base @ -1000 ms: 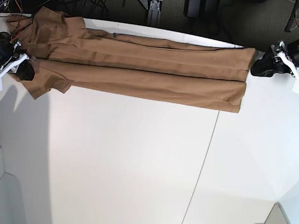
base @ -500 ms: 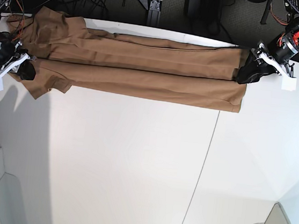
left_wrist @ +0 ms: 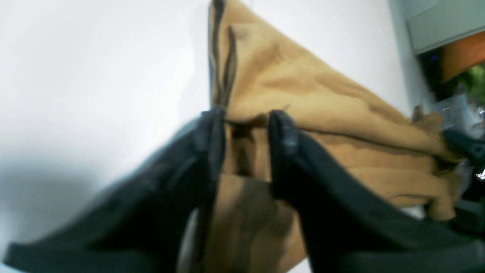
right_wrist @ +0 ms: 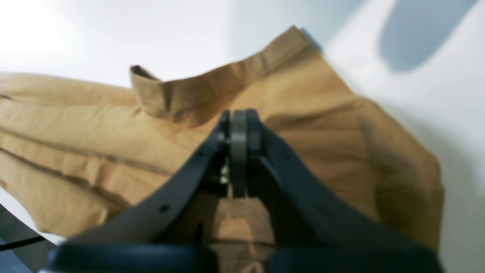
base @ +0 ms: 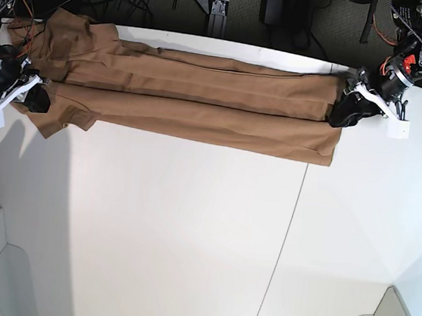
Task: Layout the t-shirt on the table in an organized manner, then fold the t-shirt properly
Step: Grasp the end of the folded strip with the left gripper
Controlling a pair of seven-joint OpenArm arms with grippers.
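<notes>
Jaws of the right gripper [right_wrist: 238, 151] are pressed fully together on the sleeve end of the t-shirt [base: 195, 99], at the left in the base view. From there the tan shirt stretches as a long folded band along the far edge of the white surface [base: 187, 231]. At its right end, the left gripper [left_wrist: 244, 144] straddles the hem, jaws narrowly parted with cloth between them.

The white matte tabletop [base: 186, 239] is crossed by a thin dark seam line. Along its far edge the tan-brown t-shirt [base: 188, 94] lies folded into a long narrow band, sleeves bunched at one end, hem at the other.
</notes>
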